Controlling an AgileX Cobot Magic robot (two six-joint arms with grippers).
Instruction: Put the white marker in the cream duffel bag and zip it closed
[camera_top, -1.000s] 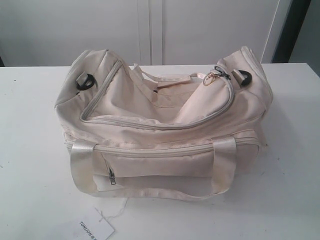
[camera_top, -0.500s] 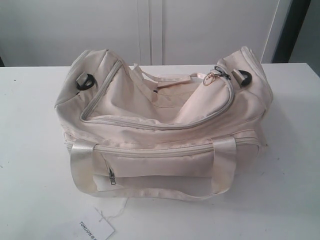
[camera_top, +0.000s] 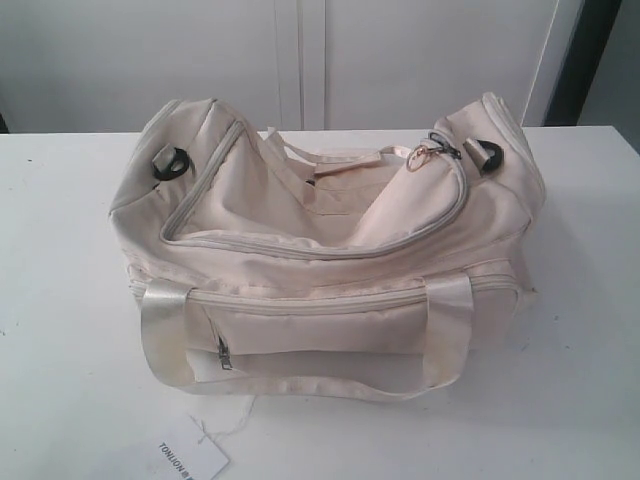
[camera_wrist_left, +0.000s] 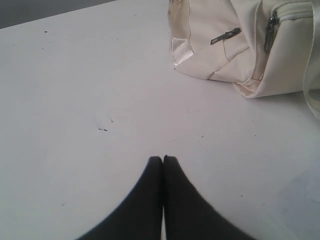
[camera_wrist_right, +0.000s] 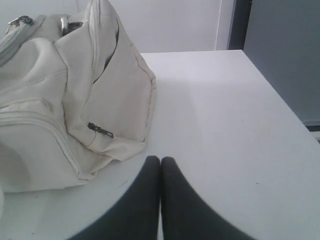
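Spanning every view, the flat white table (camera_top: 60, 300) carries the large cream fabric duffel bag (camera_top: 330, 250), its top zipper gaping. The bag sits well ahead of the clenched, empty left end effector (camera_wrist_left: 163, 159) and just ahead of the clenched, empty right end effector (camera_wrist_right: 160, 159). A small white paper tag (camera_top: 190, 458) lies by the bag's front handle.

White table (camera_top: 60, 300) before pale panelled wall (camera_top: 420, 60).
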